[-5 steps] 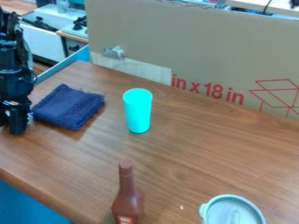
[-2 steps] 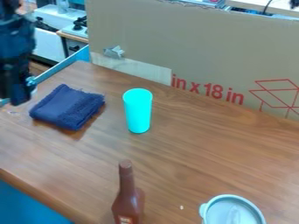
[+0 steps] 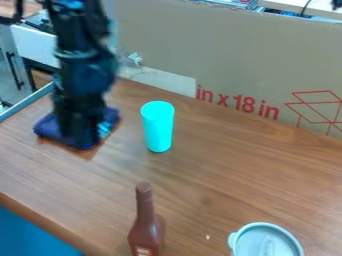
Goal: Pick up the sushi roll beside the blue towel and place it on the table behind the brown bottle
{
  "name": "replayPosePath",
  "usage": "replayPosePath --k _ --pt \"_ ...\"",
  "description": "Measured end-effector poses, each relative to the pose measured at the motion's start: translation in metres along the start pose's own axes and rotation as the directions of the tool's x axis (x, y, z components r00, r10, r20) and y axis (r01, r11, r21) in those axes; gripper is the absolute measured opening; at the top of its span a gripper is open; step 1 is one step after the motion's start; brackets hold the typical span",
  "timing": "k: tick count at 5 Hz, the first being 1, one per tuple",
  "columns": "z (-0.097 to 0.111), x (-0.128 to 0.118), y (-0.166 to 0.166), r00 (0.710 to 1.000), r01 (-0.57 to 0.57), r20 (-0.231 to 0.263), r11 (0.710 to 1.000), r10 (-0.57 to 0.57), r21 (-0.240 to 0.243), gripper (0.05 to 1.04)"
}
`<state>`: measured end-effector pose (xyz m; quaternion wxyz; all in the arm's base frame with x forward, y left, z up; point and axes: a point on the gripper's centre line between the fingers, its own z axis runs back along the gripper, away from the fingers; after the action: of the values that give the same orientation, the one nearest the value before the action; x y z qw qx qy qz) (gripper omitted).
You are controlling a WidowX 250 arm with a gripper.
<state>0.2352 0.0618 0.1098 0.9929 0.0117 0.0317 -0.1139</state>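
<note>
Camera view: the gripper (image 3: pixel 81 142) is hanging over the cloth (image 3: pixel 49 127), opening unclear; lowering off-centre risks bunching it.

Black claw (image 3: pixel 85 139) at blue cloth (image 3: pixel 49 127)

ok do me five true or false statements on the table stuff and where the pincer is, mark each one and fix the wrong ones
1. The turquoise cup stands upright on the table. True.
2. The pincer is at the cup. False: it is down at the dark blue cloth, apart from the cup.
3. The brown bottle lies on its side. False: it stands upright.
4. In the picture, the pale round item is to the right of the bottle. True.
5. The cardboard is in front of the cup. False: it stands behind the cup.
</note>
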Motion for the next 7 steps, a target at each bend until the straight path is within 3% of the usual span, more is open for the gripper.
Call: replayPosePath --k 1,3,4,5,6,7 --pt "-0.02 0.023 -0.034 0.997 0.061 -0.039 0.998 -0.062 -0.006 0.584" --pt "-0.049 0.067 -0.046 0.992 0.082 -0.094 0.997 -0.083 -0.008 0.584" --pt "-0.058 0.069 -0.045 0.995 0.078 -0.067 0.997 -0.078 0.0 0.584" --pt "-0.075 0.053 -0.036 0.996 0.047 -0.079 0.999 -0.047 -0.011 0.584" --pt "-0.084 0.04 -0.029 0.998 0.033 -0.044 0.999 -0.034 -0.019 0.584" --pt "-0.084 0.04 -0.023 1.0 0.01 -0.028 1.0 -0.011 -0.027 0.584"
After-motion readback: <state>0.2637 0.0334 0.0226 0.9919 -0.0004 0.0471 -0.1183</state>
